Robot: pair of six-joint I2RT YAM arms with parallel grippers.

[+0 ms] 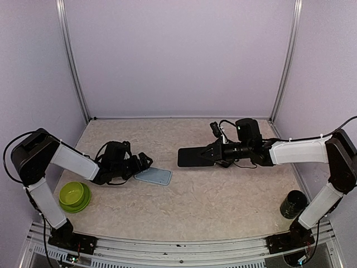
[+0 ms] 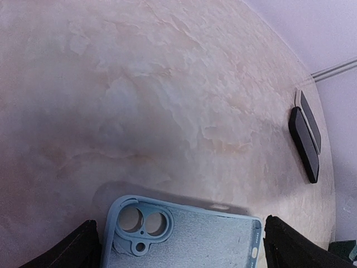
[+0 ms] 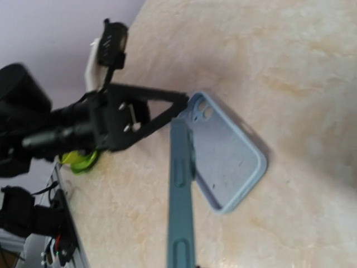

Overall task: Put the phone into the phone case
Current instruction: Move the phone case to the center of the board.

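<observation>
Two pincers, left pincer spread wide astride phone case, right pincer clamped on phone

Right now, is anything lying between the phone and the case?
Nothing visible: bare table separates the phone in the right hand from the case. The open left hand flanks the case's far end.

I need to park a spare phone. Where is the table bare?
Free: the near stretch between green bowl and dark cup, and the far strip by the back wall. Crowded: mid-table, where the left tool flanks the phone case and the right tool grips the phone.
</observation>
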